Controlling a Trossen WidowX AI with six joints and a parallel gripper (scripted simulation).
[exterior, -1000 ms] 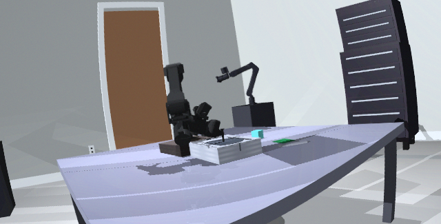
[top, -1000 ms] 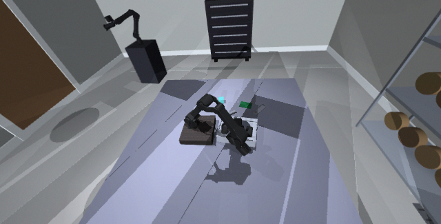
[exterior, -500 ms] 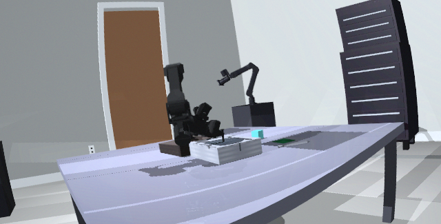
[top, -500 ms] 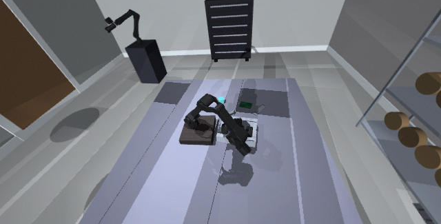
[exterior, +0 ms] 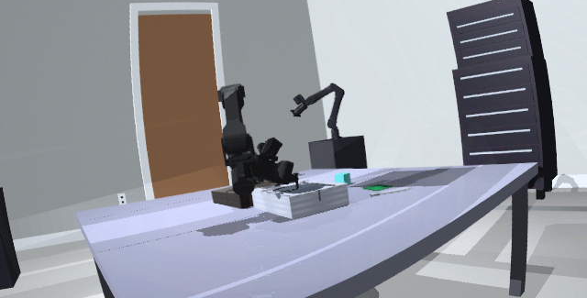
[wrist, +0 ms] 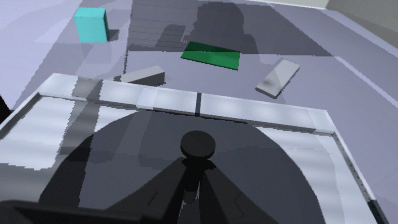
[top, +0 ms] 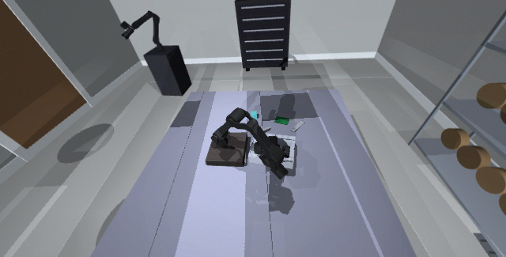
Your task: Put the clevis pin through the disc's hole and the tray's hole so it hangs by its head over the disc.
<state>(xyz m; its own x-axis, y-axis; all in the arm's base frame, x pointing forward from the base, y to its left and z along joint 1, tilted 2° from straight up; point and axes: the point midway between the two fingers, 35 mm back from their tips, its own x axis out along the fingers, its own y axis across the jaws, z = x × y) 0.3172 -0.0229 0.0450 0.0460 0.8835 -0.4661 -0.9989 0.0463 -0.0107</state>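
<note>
From where I stand, the clevis pin (wrist: 198, 145) (exterior: 296, 182) is over the disc (wrist: 115, 160) (exterior: 303, 189), head up and shank pointing down toward the disc's face, its long axis looking close to upright. The tool (wrist: 193, 166) (exterior: 293, 181) is nearly closed, its fingertips pinching the shank just below the head, so the head sits above the fingers. Around the disc runs the rim of the tray (wrist: 175, 102) (exterior: 316, 204) (top: 293, 154); the disc lies inside it. Everything seems to turn on whether the shank's tip stands over the disc's hole, and I cannot make out that hole or the tip's depth. If they line up, the move is straight down along the pin, then a release once the head is nearly seated. Beyond the tray's far wall, on the desk (top: 221, 209) (exterior: 183, 261) (wrist: 175, 15), lies a green plate (wrist: 211, 55) (exterior: 378, 187) (top: 281, 120).
</note>
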